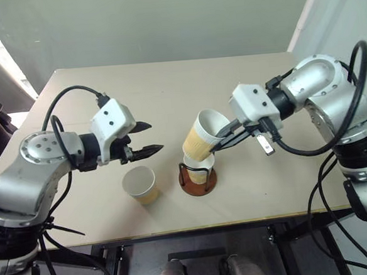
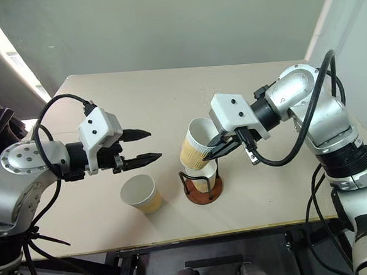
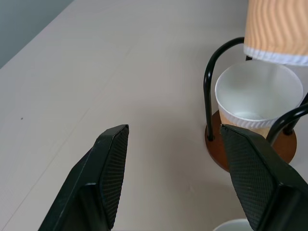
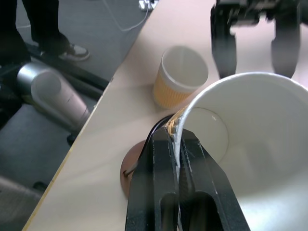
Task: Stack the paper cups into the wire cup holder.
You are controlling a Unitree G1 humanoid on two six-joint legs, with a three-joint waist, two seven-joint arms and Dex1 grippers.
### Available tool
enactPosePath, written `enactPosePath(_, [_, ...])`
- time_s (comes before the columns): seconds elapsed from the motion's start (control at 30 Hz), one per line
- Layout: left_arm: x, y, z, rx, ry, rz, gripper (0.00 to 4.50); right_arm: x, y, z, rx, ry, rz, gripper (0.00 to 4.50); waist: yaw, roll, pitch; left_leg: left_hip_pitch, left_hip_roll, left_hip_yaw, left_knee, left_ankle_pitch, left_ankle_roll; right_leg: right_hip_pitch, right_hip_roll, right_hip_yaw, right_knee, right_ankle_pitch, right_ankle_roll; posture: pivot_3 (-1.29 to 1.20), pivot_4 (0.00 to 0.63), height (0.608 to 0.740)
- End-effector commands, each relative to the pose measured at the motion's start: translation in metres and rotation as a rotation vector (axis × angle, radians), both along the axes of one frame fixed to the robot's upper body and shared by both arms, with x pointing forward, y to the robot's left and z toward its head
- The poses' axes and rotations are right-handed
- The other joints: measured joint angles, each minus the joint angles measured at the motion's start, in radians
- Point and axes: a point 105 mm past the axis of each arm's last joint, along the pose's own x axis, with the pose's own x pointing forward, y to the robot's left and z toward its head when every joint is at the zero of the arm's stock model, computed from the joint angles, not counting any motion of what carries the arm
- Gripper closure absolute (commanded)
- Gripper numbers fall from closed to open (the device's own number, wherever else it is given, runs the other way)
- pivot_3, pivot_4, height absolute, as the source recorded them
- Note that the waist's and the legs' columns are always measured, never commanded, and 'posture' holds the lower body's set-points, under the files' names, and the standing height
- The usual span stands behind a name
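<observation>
- Left of centre, the left gripper [image 1: 147, 137] hovers, its textured black fingers spread apart and empty.
- Lower centre, a ribbed tan paper cup [image 1: 141, 184] stands on the smooth beige desk [image 1: 167, 88].
- Centre, the wire cup holder [image 1: 197, 176], thin dark loops on a round reddish-brown base, contains a second cup [image 1: 198, 169].
- Just above it, the right gripper [image 1: 220, 141] pinches the rim of a tilted third cup [image 1: 204, 135].

Bright, even daylight; soft shadows; blurred wrist-view backgrounds.
</observation>
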Motion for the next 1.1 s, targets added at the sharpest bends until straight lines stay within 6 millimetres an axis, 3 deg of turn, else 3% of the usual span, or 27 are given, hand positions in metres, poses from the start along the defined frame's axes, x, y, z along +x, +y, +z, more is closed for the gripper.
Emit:
enactPosePath(0.03, [-0.003,-0.003,0.007,0.015,-0.050,-0.016,1.26,-0.002,0.002,-0.001,-0.024,-0.052,0.005,4.45,0.000,0.000,0.000,0.000,0.000,0.000,0.000,0.000,0.000,0.000,0.000,0.000,0.000,0.000,0.000,0.00,0.150,0.740])
enactPosePath(0.33, [-0.004,-0.002,0.006,0.013,-0.052,-0.007,1.26,-0.002,0.003,-0.012,-0.082,-0.056,0.018,4.45,0.000,0.000,0.000,0.000,0.000,0.000,0.000,0.000,0.000,0.000,0.000,0.000,0.000,0.000,0.000,0.00,0.150,0.740])
enactPosePath(0.43, [-0.004,-0.002,0.006,0.013,-0.052,-0.006,1.26,-0.003,0.003,-0.016,-0.098,-0.039,0.024,3.83,0.000,0.000,0.000,0.000,0.000,0.000,0.000,0.000,0.000,0.000,0.000,0.000,0.000,0.000,0.000,0.00,0.150,0.740])
enactPosePath(0.6, [-0.007,-0.005,0.004,0.010,-0.046,-0.014,1.26,0.003,0.002,-0.023,-0.118,-0.042,-0.008,2.11,0.000,0.000,0.000,0.000,0.000,0.000,0.000,0.000,0.000,0.000,0.000,0.000,0.000,0.000,0.000,0.00,0.150,0.740])
enactPosePath(0.8, [-0.006,-0.001,0.004,0.021,-0.039,-0.007,1.26,0.001,-0.001,-0.015,-0.085,-0.030,-0.005,0.04,0.000,0.000,0.000,0.000,0.000,0.000,0.000,0.000,0.000,0.000,0.000,0.000,0.000,0.000,0.000,0.00,0.150,0.740])
enactPosePath(0.93, [-0.015,0.010,0.001,0.113,0.007,-0.050,1.26,0.003,-0.003,0.009,0.049,0.023,-0.023,0.04,0.000,0.000,0.000,0.000,0.000,0.000,0.000,0.000,0.000,0.000,0.001,0.000,0.000,0.000,0.000,0.00,0.150,0.740])
enactPosePath(1.1, [-0.019,0.032,0.004,0.286,0.059,-0.122,1.26,0.006,0.015,0.037,0.332,0.130,-0.079,0.04,-0.001,-0.001,0.000,0.001,0.001,0.000,-0.001,0.000,0.000,-0.001,0.002,0.000,0.000,-0.003,-0.005,0.00,0.150,0.740])
